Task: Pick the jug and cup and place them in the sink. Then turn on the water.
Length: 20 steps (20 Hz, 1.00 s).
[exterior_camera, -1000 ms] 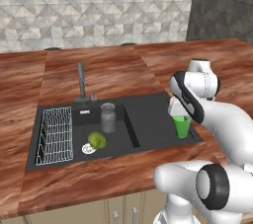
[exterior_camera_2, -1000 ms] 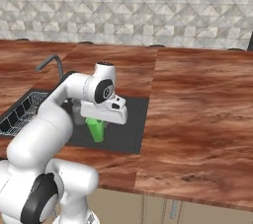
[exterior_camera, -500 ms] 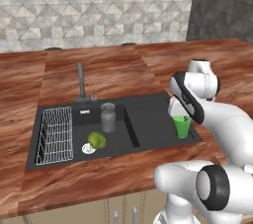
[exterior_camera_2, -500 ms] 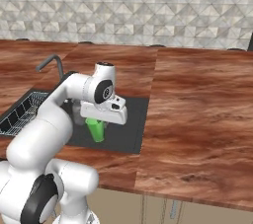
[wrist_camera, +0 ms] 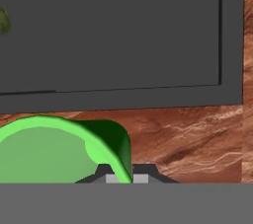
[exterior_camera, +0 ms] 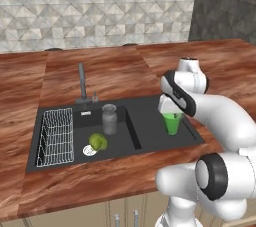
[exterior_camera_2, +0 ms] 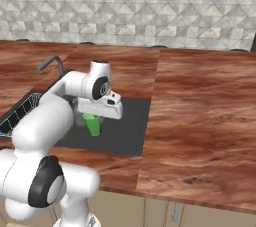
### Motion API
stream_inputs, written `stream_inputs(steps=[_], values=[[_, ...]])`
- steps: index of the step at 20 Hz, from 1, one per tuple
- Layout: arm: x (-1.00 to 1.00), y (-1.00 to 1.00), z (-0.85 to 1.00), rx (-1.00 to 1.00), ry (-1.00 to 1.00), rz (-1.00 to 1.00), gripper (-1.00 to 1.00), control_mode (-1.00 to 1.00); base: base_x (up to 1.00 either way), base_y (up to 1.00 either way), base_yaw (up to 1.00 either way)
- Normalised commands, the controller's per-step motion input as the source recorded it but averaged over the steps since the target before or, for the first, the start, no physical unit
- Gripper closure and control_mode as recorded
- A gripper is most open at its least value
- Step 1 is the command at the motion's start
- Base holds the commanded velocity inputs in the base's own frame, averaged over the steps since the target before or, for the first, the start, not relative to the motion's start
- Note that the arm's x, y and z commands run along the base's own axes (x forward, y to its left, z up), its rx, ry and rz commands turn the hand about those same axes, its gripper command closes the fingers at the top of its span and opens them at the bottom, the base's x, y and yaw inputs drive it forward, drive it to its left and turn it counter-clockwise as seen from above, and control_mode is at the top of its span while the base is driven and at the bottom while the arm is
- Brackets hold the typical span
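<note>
Jaws: closed hard on the rim of the cup (wrist_camera: 54, 151), one tip inside and one outside the wall; the gripper (exterior_camera: 169, 111) has the cup (exterior_camera: 172, 123) hanging upright below it.
Cup: in the air over the right part of the sink (exterior_camera: 150, 108), well left of its right edge; the hand view shows its near edge and the surface (wrist_camera: 188, 134) beyond the rim.
Jug: the jug (exterior_camera: 109, 119) stands upright in the sink's left part, just right of the faucet (exterior_camera: 82, 82) and the wire rack (exterior_camera: 55, 137), with a yellow-green fruit (exterior_camera: 98, 142) near it.
Water: no stream at the faucet; that step is not yet done, by my reading.
Risk: a one-wall rim grip lets the cup swing or slip, so a quick move could drop it on its side.
Risk: the cup hangs close to the sink's right edge; released here it may catch the ledge and tip onto the surface.
Arm: it rises from the base, bends forward over the near surface, wrist turned down, hand pointing at the drainboard.
</note>
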Motion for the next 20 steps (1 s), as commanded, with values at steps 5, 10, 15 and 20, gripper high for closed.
stream_inputs(steps=[5, 10, 15, 20], values=[[0.26, 0.35, 0.00, 0.00, 0.00, 0.00, 1.00, -1.00, 0.00, 0.00, 0.00], [0.13, 0.35, -0.01, 0.00, 0.00, 0.00, 1.00, -1.00, 0.00, 0.00, 0.00], [0.06, 0.28, -0.01, 0.00, 0.00, 0.00, 1.00, -1.00, 0.00, 0.00, 0.00], [0.04, 0.24, 0.00, 0.00, 0.00, 0.00, 1.00, -1.00, 0.00, 0.00, 0.00]])
